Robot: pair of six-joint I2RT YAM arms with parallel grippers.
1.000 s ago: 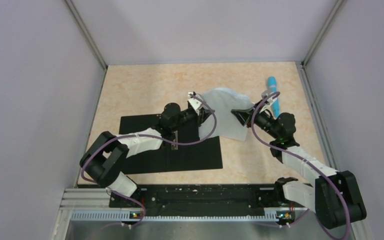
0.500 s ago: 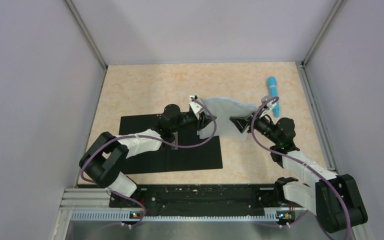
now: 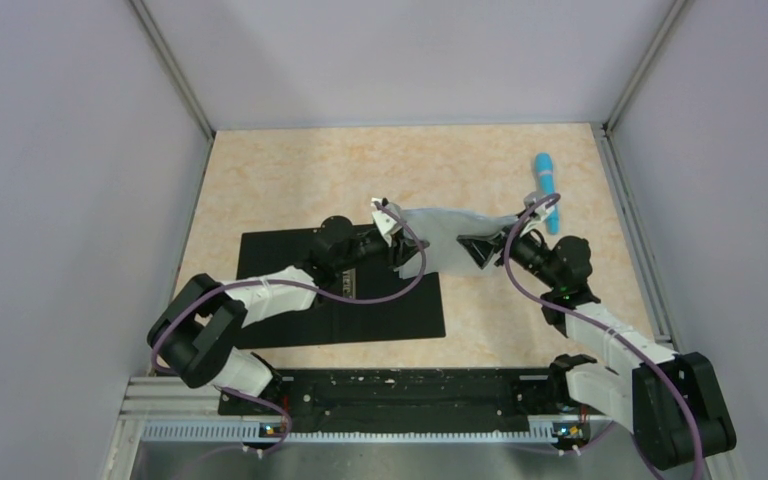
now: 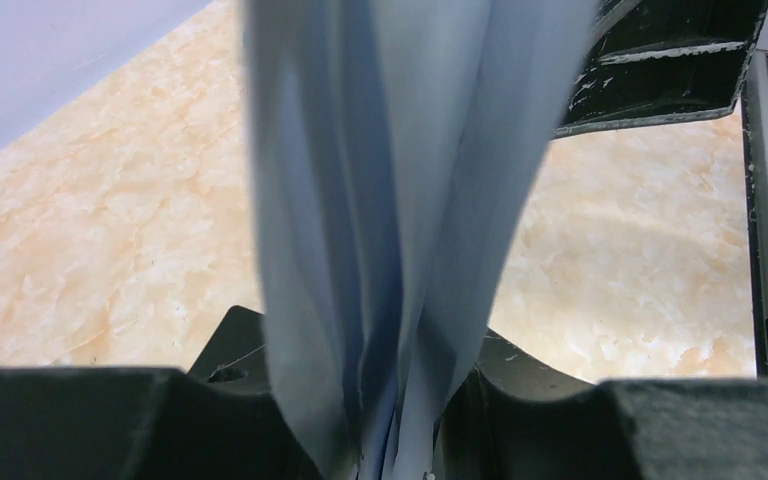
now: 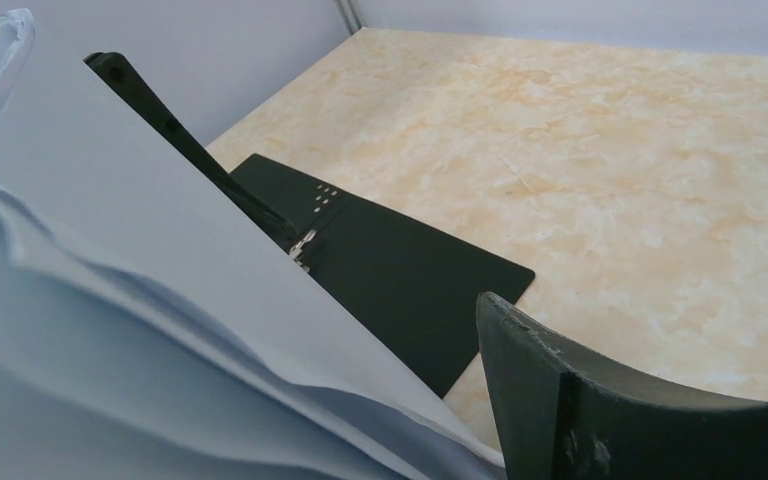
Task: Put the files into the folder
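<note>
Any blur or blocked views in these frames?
Top external: sharp, evenly lit. Left wrist: the white paper sheets hang close to the lens, soft and bluish, hiding the middle. Right wrist: near sheets are blurred, but the open black folder is crisp.

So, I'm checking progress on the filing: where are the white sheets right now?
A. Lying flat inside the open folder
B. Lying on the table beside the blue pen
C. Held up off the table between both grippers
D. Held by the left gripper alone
D: the files hang in the air, pinched by the left gripper alone, right of the open folder.
</note>
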